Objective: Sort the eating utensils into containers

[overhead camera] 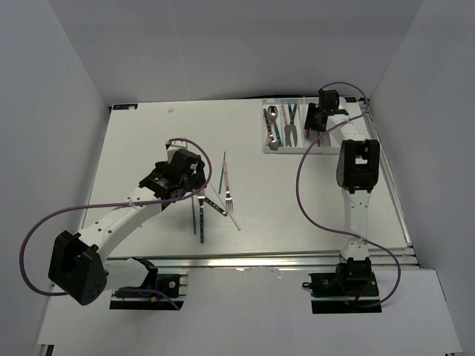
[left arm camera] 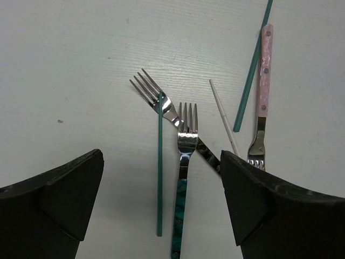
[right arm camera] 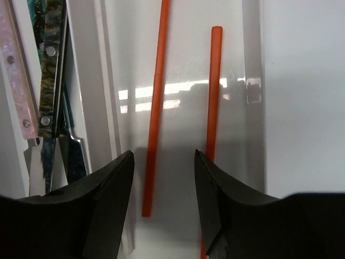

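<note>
Several utensils lie loose mid-table: a teal-handled fork (left arm camera: 182,205) (overhead camera: 200,216), a teal chopstick (left arm camera: 159,172) beside it, a second fork (left arm camera: 161,102) crossing under it, a pink-handled fork (left arm camera: 263,81) (overhead camera: 227,191), another teal chopstick (left arm camera: 250,70) and a thin white chopstick (left arm camera: 222,114). My left gripper (left arm camera: 161,208) (overhead camera: 197,182) hovers open over the teal-handled fork and holds nothing. The white tray (overhead camera: 297,151) stands at the back right. My right gripper (right arm camera: 164,186) (overhead camera: 316,122) is open and empty above its right slot, where two orange chopsticks (right arm camera: 154,108) lie.
The slot to the left in the right wrist view holds knives with pink and teal handles (right arm camera: 32,70). Spoons lie in the tray's leftmost slot. White walls enclose the table; the right arm's purple cable (overhead camera: 303,178) loops over the table.
</note>
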{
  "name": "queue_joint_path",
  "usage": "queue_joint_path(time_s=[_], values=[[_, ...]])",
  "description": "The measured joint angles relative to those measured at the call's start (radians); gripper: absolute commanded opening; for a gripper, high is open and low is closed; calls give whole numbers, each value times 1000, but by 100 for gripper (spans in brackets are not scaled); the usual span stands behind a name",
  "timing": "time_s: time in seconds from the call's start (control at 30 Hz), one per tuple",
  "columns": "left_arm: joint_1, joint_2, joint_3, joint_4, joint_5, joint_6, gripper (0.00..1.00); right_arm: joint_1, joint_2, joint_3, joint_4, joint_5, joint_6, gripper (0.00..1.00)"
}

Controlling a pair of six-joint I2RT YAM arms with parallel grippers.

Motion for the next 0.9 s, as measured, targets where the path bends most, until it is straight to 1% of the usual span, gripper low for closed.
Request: queue_joint_path(time_s=[0.1,0.43,0.53,0.57,0.63,0.8,0.9], values=[[0,0,0,1,6,0,98,4,-15,-30,28,0,3,54],[0,0,-10,8,23,-1,98,22,-16,-32,39,8,10,53],[0,0,-14,7,27,-1,98,24,-22,-50,64,11,14,49],[0,0,-14,8,29,-1,98,25,-26,-61,71,11,15,46],[0,0,-14,8,34,-1,98,27,-32,-71,79,7,17,43],[0,1,-14,10,43,-1,98,31,-43,-79,98,3,19,42],[0,6,-15,14,48,-1,98,31,-73,-119,124,-6,24,42]])
